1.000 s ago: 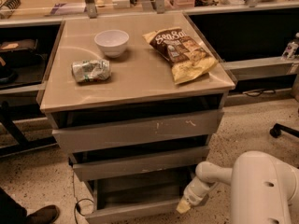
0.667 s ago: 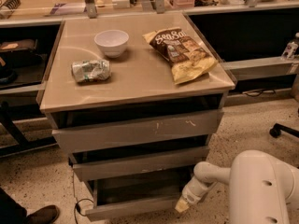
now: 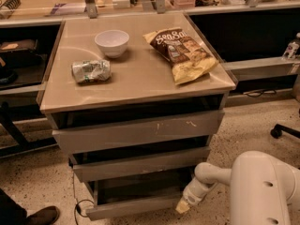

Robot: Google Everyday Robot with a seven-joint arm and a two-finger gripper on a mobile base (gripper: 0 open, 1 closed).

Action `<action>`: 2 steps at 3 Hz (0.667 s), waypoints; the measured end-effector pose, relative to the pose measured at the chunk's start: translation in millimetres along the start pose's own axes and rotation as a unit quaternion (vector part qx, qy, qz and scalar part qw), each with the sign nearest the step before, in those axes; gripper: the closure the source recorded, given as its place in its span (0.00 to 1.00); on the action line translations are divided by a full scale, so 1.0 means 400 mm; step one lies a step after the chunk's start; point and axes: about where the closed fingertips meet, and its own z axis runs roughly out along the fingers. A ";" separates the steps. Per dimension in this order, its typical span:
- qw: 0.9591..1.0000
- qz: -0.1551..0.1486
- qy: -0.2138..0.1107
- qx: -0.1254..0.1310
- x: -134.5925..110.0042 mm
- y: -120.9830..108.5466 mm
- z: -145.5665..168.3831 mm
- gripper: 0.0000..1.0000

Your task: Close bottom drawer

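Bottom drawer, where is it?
The bottom drawer sits lowest in the cabinet, under the middle drawer, at the view's bottom centre; the gripper is by its right corner.

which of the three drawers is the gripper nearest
The bottom drawer, the lowest and narrowest, with a plain unmarked front; the gripper is by its right end.

You've got an all-white robot in the lower right of the frame. The main part is a big rounded shell (image 3: 265, 191) of smooth, slightly glossy plastic, with two small dark oval recesses on its face. A thinner white tube link (image 3: 221, 174) comes off it and ends in a ball-like elbow (image 3: 205, 171). The wrist segment (image 3: 197, 191) is a white tapering cylinder with a thin dark seam ring near its lower end. The gripper (image 3: 183, 205) is at bottom centre-right of the frame, left of the shell, and is pale yellow-tan, unlike the rest.
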 end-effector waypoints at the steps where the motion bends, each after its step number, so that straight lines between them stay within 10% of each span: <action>1: 1.000 0.000 0.000 0.000 0.000 0.000 0.000 0.27; 2: 1.000 0.000 0.000 0.000 0.000 0.000 0.000 0.04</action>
